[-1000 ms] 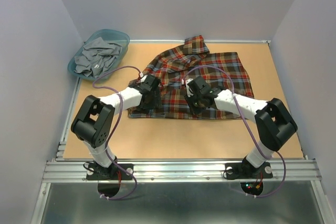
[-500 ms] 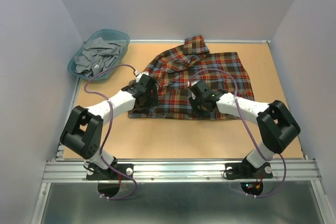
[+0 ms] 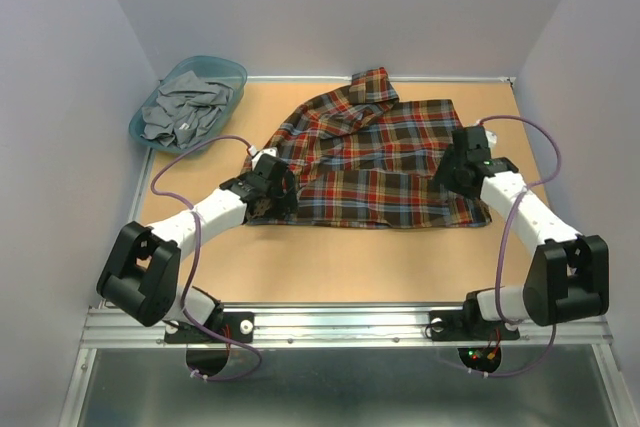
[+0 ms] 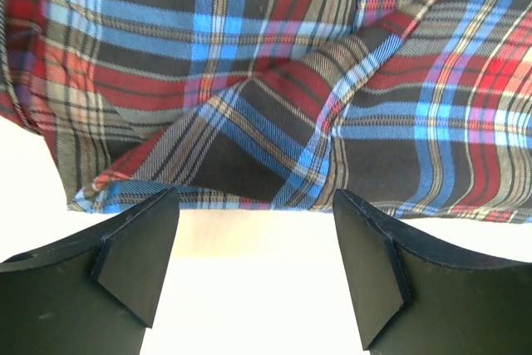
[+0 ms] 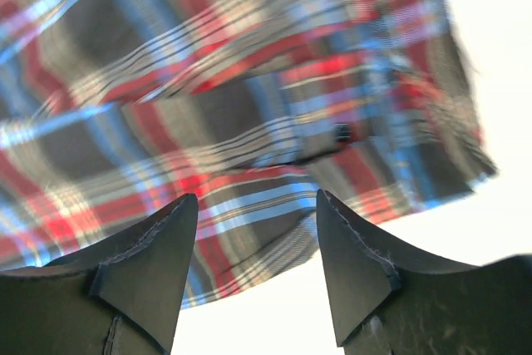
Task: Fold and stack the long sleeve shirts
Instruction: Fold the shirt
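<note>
On the tan table [image 3: 330, 257], the plaid shirt [image 3: 380, 162] lies spread across the middle and far part, well apart from the arms' bases. Its collar [image 3: 372, 85] points toward the far edge and its hem [image 3: 360, 224] runs in a fairly straight line along the near side. The cloth is red, brown, navy and yellow, and it is creased and bunched on the left side below the collar. The left gripper [image 3: 268, 197] sits low at the shirt's near left corner. Its wrist camera shows the two black fingers [image 4: 137, 263] spread wide over bare table just short of the hem, with nothing between them and a folded flap of plaid right beyond their tips. The right gripper [image 3: 455, 162] is over the shirt's right side, near the outer edge. Its wrist camera shows its fingers [image 5: 145, 263] also parted and holding nothing. The plaid beyond them is blurred, and the cloth's edge and bright table show at the right of that view. Whether either set of tips touches the cloth cannot be told. A teal basket [image 3: 140, 137] stands at the far left corner of the table, well apart from the shirt, with crumpled grey clothes [image 3: 185, 107] piled in it.
</note>
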Controlling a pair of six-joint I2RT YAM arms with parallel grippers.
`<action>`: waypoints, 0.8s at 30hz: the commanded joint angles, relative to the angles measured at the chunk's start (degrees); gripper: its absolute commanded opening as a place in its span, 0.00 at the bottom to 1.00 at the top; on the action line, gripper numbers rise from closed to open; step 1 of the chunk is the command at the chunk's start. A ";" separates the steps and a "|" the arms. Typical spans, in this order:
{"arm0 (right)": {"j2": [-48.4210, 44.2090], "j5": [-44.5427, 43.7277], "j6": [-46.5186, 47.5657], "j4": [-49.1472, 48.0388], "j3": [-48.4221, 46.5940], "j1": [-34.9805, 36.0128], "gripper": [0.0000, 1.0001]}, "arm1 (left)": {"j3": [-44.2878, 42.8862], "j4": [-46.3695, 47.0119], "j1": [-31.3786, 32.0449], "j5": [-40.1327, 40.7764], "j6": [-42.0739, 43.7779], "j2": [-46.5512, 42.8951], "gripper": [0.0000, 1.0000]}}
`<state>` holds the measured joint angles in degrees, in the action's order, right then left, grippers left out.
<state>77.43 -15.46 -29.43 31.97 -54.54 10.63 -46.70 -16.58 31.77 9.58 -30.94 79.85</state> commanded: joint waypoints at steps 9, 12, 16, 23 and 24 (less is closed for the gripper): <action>4.65 4.03 -3.44 -1.81 3.30 -14.14 0.61 | 1.26 0.58 -0.04 -1.06 1.32 0.13 0.86; 7.02 6.14 -2.92 -4.01 3.39 -17.21 0.61 | 1.52 0.67 -0.04 -0.71 1.67 -0.14 0.86; 9.84 8.25 -0.98 -6.21 3.39 -18.81 0.61 | 2.05 1.11 -0.04 0.08 2.02 -1.01 0.86; 12.04 12.12 1.13 -9.03 4.62 -19.42 0.61 | 2.58 2.08 -0.30 0.43 3.08 -1.46 0.87; 12.13 12.73 1.56 -9.11 4.71 -19.42 0.61 | 2.58 2.08 -0.30 0.44 3.08 -1.54 0.87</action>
<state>89.23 -5.82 -29.98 26.39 -51.24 -8.34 -44.58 -15.57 31.77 8.73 -29.28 80.14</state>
